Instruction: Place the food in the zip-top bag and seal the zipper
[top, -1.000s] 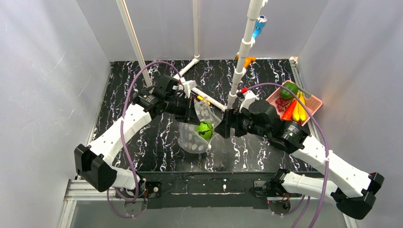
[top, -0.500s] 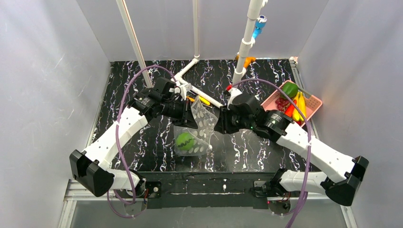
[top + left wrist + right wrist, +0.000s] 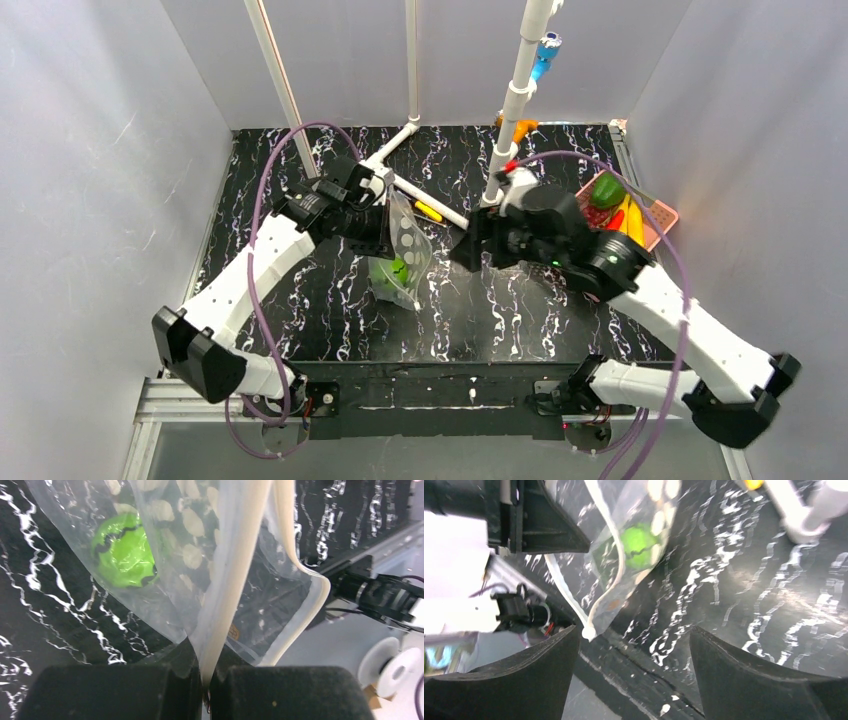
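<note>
Top external view shows the dotted clear bag hanging just left of the table's middle, with one round green fruit lying low inside it. I cannot tell whether the bag's bottom rests on the black marbled table. The left gripper is clamped tight on one lip of the bag's mouth, at the pale zipper strip. The other lip curls loose to the side, so the mouth gapes only a little. Just right of the bag, the right gripper has its jaws spread wide and carries nothing. More food, among it a green piece and a banana, lies in the pink basket at the far right edge, well apart from the bag. The filling step looks to be in hand, and the sealing has not begun. The next move likely calls for the right arm to reach to the basket and take another piece while the left keeps the mouth up. The narrow, floppy opening may need spreading first.
</note>
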`<state>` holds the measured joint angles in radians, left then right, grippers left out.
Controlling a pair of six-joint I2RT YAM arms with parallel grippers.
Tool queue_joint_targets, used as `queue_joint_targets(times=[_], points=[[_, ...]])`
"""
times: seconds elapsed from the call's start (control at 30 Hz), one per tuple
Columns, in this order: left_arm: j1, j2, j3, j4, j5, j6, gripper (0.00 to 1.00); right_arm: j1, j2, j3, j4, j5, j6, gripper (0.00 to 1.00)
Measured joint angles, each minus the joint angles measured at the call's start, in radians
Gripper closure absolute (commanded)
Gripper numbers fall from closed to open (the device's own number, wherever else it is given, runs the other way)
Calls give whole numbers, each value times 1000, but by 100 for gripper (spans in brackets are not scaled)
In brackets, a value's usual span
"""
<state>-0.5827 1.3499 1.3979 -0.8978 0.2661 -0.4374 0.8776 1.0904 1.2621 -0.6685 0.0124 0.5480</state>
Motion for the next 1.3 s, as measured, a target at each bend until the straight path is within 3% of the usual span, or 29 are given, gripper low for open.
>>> queue_joint_targets(times=[0.1,0.27,0.4,0.57,0.9,1.2,1.3], points=[[0,47,12,-1,-47,44,100,-75,-103,-26,-14,42,-7,5],[0,63,3,19,-93,111,100,-356,-303,-165,-40,146,-11,5],[1,40,-42,65,-105,152,100,-513,-302,-274,-51,239,-10,5],[4,19,-102,127,-117,187,100,-646,-179,-337,-53,286,6,6],[25,-30,-222,195,-127,203,100,-933,148,-295,11,277,37,7],[25,-65,-239,216,-99,201,100,-1049,452,-99,-24,206,-49,34],[25,-65,-240,217,-93,201,100,-1053,576,-3,-43,187,-74,38]])
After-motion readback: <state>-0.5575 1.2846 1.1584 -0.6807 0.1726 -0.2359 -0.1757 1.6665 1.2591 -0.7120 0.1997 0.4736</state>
